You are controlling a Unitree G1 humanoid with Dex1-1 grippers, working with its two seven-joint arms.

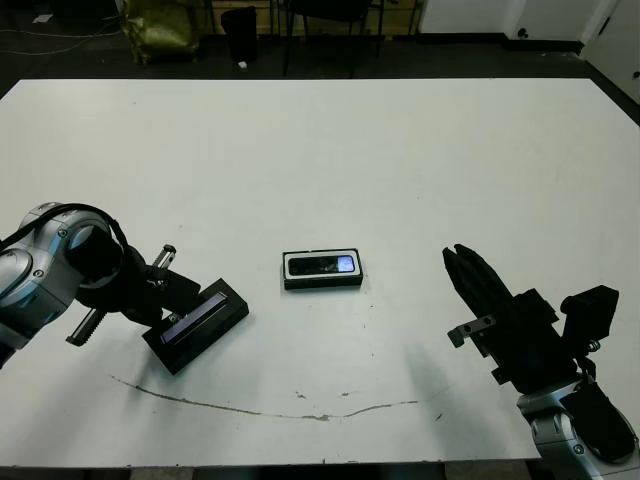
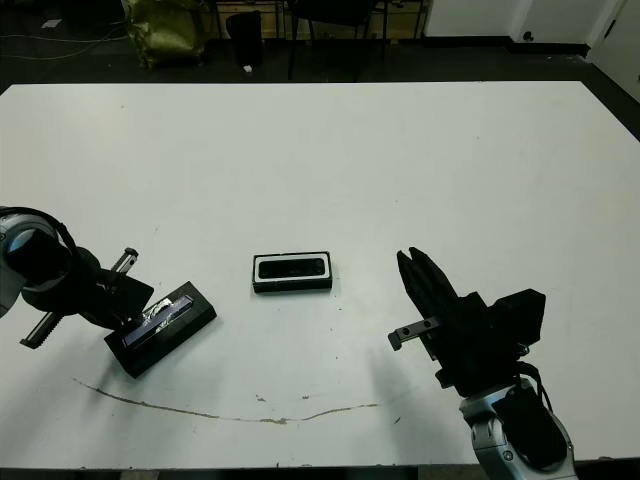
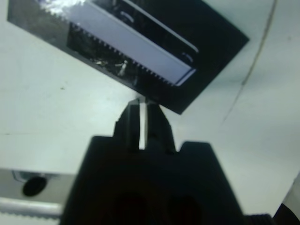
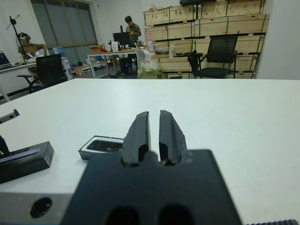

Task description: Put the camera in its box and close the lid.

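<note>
Behind the white table (image 1: 330,150) runs a dark floor with chair legs, and the right wrist view shows desks, stacked crates and people far off. Mid-table sits the box (image 1: 322,270), a shallow white-lined tray, and the camera (image 1: 325,265) already lies in its cut-out, bluish screen toward the robot's right. What remains, by my reading, is the lid (image 1: 196,325), lying askew to the robot's left of the box, well apart from it, shiny strip up.

The left gripper (image 3: 143,110) is at the lid's far left edge with its fingers drawn almost together; the blurred wrist view suggests they meet at the edge, but I cannot say whether they truly pinch it. The right gripper (image 1: 465,268) hovers to the robot's right of the box, jaws nearly closed and empty.

To do this well, take the lid by its long sides, lift it level, turn it to match the box's long axis, lower it squarely, and let the right gripper steady the box against sliding.
</note>
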